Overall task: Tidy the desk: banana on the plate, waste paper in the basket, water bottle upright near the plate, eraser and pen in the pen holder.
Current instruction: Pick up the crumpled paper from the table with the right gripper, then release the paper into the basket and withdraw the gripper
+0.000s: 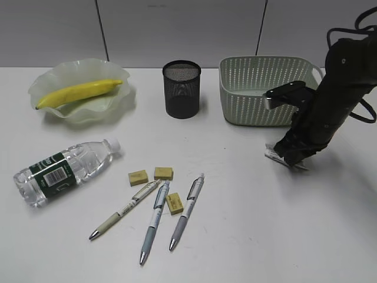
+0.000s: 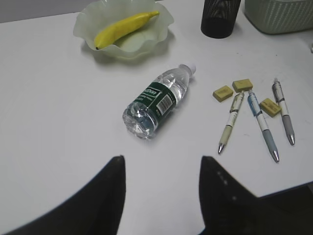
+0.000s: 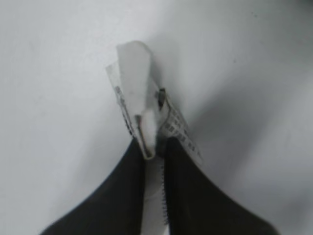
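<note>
My right gripper (image 1: 288,158) is down at the desk (image 1: 247,236), just in front of the basket (image 1: 266,88), shut on the waste paper (image 3: 142,98), a white printed wad pinched between its fingers. The banana (image 1: 79,92) lies on the plate (image 1: 53,109). Near the left edge the water bottle (image 1: 62,170) lies on its side. Three pens (image 1: 156,213) and three yellow erasers (image 1: 164,173) are scattered at centre front. The black mesh pen holder (image 1: 181,88) stands at the back. My left gripper (image 2: 162,164) hangs open above bare desk, the bottle (image 2: 157,101) ahead of it.
The basket's front wall rises directly behind my right arm (image 1: 336,88). The desk's far edge meets a grey panelled wall (image 1: 177,29). Pens (image 2: 261,125) and erasers (image 2: 222,93) lie to the right of my left gripper.
</note>
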Robot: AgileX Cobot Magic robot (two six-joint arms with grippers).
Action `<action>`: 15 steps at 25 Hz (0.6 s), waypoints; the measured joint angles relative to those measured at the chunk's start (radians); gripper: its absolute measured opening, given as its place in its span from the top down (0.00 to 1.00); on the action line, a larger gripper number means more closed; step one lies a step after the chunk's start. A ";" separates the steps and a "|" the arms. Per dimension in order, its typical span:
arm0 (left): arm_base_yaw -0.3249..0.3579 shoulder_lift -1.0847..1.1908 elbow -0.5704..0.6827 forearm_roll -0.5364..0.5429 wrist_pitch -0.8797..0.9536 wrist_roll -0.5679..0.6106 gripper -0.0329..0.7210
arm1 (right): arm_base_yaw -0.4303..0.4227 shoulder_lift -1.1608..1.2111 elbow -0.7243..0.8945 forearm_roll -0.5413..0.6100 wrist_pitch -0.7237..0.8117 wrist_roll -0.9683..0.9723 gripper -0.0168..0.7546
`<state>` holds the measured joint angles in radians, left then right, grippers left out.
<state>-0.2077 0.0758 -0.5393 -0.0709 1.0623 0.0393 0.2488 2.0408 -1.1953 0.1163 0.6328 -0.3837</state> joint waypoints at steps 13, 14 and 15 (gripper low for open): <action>0.000 0.000 0.000 0.000 0.000 0.000 0.47 | 0.000 -0.386 0.005 0.079 -0.267 0.000 0.96; 0.000 0.000 0.000 0.000 0.000 0.000 0.47 | 0.000 -0.390 -0.004 0.079 -0.322 0.000 0.96; 0.000 0.000 0.000 0.000 0.000 0.000 0.47 | 0.000 -0.380 -0.020 0.078 -0.365 0.000 0.96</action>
<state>-0.2077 0.0758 -0.5393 -0.0709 1.0623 0.0393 0.2488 1.6613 -1.2153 0.1941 0.2682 -0.3837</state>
